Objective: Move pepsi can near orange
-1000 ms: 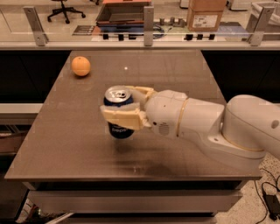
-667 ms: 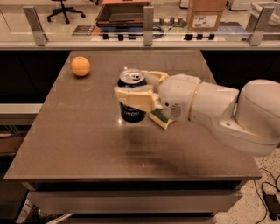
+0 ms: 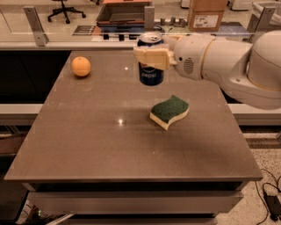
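The pepsi can [image 3: 151,72] is blue with a silver top and hangs upright above the far middle of the brown table [image 3: 88,145]. My gripper [image 3: 151,56] is shut on the can's upper part, reaching in from the right on the white arm [image 3: 228,66]. The orange [image 3: 81,66] sits on the table at the far left, well to the left of the can.
A green-and-yellow sponge [image 3: 169,111] lies on the table right of centre, below the can. A glass rail with metal posts [image 3: 35,26] runs behind the table's far edge. A cardboard box [image 3: 206,13] stands beyond it.
The arm has lifted the can and carried it toward the table's far side. The arm's move uncovered the sponge. The orange has not moved.
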Action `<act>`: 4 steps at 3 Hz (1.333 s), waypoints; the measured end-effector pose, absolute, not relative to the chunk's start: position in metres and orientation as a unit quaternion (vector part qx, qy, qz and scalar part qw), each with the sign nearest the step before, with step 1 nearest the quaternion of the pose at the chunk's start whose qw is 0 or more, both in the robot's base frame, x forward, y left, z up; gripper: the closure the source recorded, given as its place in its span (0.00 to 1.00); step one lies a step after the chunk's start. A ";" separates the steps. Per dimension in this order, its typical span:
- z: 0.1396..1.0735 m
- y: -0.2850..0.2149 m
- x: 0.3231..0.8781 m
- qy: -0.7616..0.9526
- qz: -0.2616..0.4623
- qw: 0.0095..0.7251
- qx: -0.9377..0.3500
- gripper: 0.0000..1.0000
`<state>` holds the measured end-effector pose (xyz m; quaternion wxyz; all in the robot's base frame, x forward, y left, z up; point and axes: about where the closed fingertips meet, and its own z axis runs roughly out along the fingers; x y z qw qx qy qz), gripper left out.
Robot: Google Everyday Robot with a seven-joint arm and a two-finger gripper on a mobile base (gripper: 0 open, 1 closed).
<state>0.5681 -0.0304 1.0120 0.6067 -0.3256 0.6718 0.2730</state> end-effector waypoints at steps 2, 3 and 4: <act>1.037 -0.009 0.635 0.645 0.247 0.642 -0.333 1.00; 1.035 0.021 0.660 0.626 0.260 0.648 -0.349 1.00; 1.019 0.050 0.688 0.617 0.285 0.638 -0.362 1.00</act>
